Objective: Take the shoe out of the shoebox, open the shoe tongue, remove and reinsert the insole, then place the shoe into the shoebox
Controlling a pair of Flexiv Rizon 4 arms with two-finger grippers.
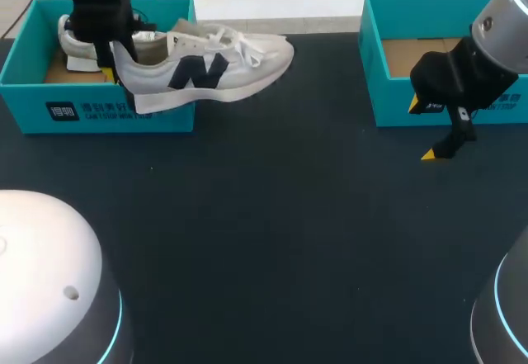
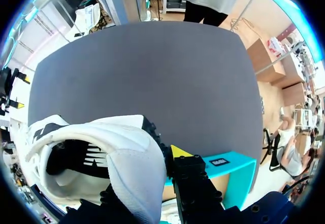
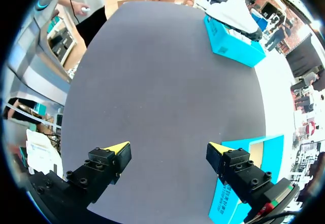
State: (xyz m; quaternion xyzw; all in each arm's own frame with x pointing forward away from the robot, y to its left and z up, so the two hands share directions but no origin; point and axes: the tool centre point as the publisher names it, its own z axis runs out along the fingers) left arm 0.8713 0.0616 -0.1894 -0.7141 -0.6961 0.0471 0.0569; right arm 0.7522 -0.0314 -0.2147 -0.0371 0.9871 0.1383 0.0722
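Shoe (image 1: 206, 67) is lifted out of the left box (image 1: 91, 112) in the head view, heel end over the box and toe poking past the box's right wall above the dark surface (image 1: 264, 232). Left claw (image 1: 115, 46) comes down on the heel end. Right claw (image 1: 441, 149) hangs high over the surface just in front of the right box (image 1: 396, 104), holding nothing. The shoe's side has a big dark letter mark. Both box fronts carry dark print and a small logo (not reading any of it off).

Left wrist view: left claw reads as pinching the shoe at the heel collar. One yellow-tipped finger (image 2: 180, 152) is outside the collar, the other is hidden by the upper, probably inside. The padded collar bulges between them. White print shows inside the shoe, too warped to make out. A teal box wall is just beside the claw.

Right wrist view: right claw spread wide, only bare surface between its tips, right box just beside one finger. Left box and shoe are well apart from it, across the surface.

Handling, my guess: light, with a soft fabric upper and a stiffer sole. The collar squashes, so the shoe may tilt or swing from a heel pinch. A firmer hold would be the heel back or the sole edge. Tongue and laces are floppy. The insole is likely thin and bendy, so pinch it at its heel end.
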